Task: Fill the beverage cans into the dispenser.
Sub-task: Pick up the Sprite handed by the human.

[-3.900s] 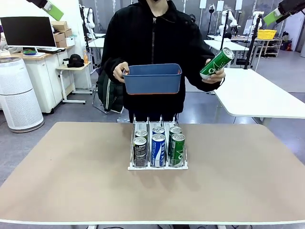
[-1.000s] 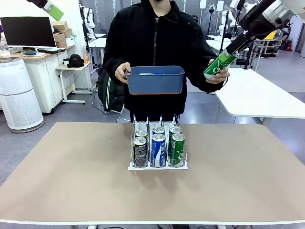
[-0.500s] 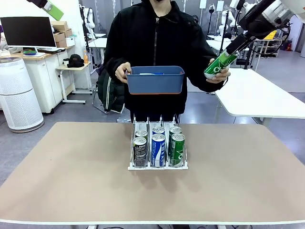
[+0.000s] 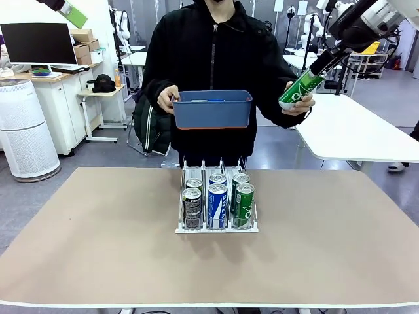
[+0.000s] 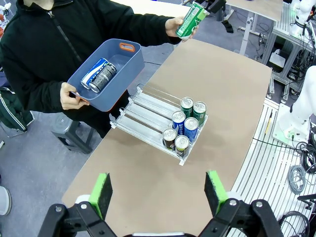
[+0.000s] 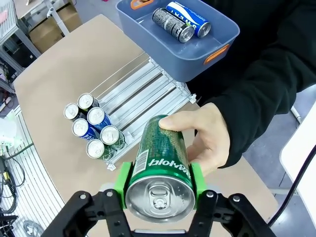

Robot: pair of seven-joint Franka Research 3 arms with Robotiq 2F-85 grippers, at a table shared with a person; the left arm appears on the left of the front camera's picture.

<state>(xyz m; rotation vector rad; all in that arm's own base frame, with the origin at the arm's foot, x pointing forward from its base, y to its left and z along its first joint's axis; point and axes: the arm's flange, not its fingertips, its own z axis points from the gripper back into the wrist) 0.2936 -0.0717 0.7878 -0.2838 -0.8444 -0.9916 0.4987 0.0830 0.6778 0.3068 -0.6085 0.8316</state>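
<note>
The person's hand (image 6: pixel 210 140) holds out a green beverage can (image 4: pixel 298 87) at the upper right, above the table's far edge. My right gripper (image 4: pixel 321 65) is shut on its silver top end. In the right wrist view the green pads (image 6: pixel 196 178) clamp both sides of this can (image 6: pixel 160 163). The clear dispenser (image 4: pixel 216 169) stands mid-table with several cans (image 4: pixel 217 205) at its front: black, blue and green. My left gripper (image 5: pixel 159 190) hangs open high above the table's left side (image 4: pixel 65 10), holding nothing.
The person's other hand holds a blue bin (image 4: pixel 213 110) above the table's far edge. A black can (image 6: pixel 173 24) and a blue can (image 6: pixel 188 12) lie in it. The rear halves of the dispenser's lanes (image 5: pixel 148 106) are free.
My right gripper came down from the upper right to the held-out green can and shut on its top within the last second. The left arm has stayed put.
</note>
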